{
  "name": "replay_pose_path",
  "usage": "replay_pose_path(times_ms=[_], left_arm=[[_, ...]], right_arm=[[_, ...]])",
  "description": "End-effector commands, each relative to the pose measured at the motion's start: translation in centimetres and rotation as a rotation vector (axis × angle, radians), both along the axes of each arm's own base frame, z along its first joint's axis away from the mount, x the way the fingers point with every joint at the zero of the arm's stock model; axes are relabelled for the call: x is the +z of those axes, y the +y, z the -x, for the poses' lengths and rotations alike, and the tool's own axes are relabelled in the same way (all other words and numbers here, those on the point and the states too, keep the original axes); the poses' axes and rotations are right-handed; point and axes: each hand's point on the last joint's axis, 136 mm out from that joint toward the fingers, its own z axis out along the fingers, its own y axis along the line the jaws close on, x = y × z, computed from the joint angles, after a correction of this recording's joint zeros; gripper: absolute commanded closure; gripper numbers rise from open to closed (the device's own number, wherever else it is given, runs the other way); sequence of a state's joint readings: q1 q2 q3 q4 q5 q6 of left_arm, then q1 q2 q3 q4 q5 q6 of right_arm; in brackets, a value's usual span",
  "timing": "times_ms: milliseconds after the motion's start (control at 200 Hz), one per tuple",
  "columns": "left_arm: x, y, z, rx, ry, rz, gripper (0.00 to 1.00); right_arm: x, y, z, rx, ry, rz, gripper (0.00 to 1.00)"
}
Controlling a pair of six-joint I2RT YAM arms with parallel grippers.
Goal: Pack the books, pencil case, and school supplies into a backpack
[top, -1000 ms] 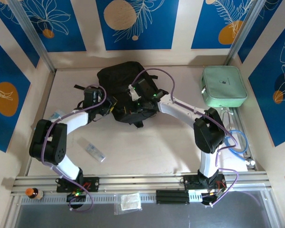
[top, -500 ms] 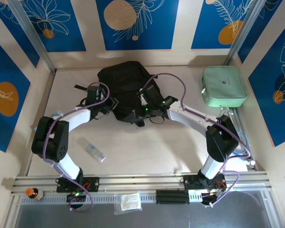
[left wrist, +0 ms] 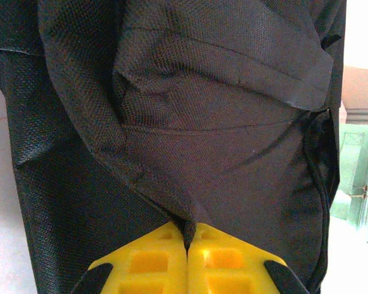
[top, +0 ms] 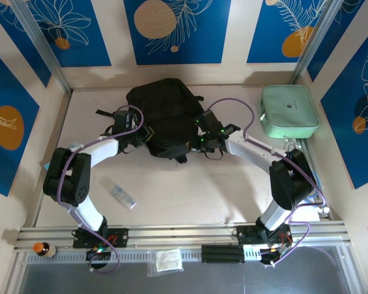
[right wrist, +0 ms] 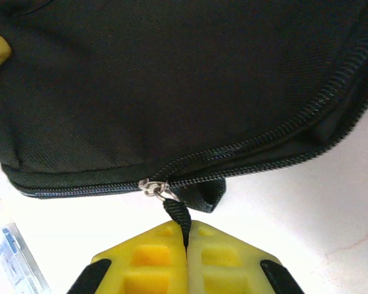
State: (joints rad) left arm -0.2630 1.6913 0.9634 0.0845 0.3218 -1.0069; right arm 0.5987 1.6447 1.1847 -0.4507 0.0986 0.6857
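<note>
Along the near edge of the backpack [top: 162, 116], lying far centre: right gripper [right wrist: 185, 236] clamps shut on the zip pull [right wrist: 175, 211], left gripper [left wrist: 187, 236] pinches a fabric fold [left wrist: 168, 205], and the closed zip [right wrist: 80, 191] runs left from the pull towards it.

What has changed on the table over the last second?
The right pincer, clamped on the zipper pull, slid to its right along the backpack's near edge. The left pincer closed on a fold of its fabric. The clear plastic box and mint-green case stayed put.
</note>
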Motion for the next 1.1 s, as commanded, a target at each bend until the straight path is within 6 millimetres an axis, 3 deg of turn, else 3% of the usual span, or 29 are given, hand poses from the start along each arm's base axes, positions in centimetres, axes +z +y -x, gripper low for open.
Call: replay_pose_path(times_ms=[0,140,285,410,545,650,740,855,990,1095], left_arm=[[0.6,1.6,-1.6,0.034,-0.041,-0.060,1.00],[0.9,1.3,-2.0,0.004,-0.051,-0.069,1.00],[0.9,0.4,-2.8,-0.051,-0.066,-0.066,1.00],[0.5,-0.6,-3.7,-0.119,-0.063,-0.072,1.00],[-0.2,-0.5,-4.7,-0.158,-0.044,-0.150,1.00],[-0.3,0.5,-5.3,-0.146,-0.040,-0.220,0.90],[-0.2,2.1,-5.3,-0.112,-0.026,-0.279,0.81],[0.2,5.1,-4.1,-0.048,0.016,-0.339,0.60],[1.5,8.0,-1.6,0.007,0.032,-0.389,0.46],[2.5,9.0,0.9,0.017,0.033,-0.425,0.37]], right_arm=[[-0.2,-2.3,0.0,-0.073,0.041,0.066,1.00],[-0.2,-5.2,-0.5,-0.173,0.042,0.109,1.00],[-0.2,-5.0,0.6,-0.115,-0.002,0.103,1.00],[-0.9,-2.1,2.9,0.012,-0.001,0.015,1.00],[-1.1,2.0,5.7,0.217,-0.047,-0.046,1.00],[-0.9,4.5,6.9,0.312,-0.090,-0.075,1.00],[-0.5,6.2,6.2,0.331,-0.093,-0.120,1.00],[0.7,8.7,4.6,0.357,-0.123,-0.184,1.00],[2.0,11.5,2.9,0.387,-0.138,-0.244,1.00],[2.7,13.5,2.2,0.426,-0.142,-0.286,1.00]])
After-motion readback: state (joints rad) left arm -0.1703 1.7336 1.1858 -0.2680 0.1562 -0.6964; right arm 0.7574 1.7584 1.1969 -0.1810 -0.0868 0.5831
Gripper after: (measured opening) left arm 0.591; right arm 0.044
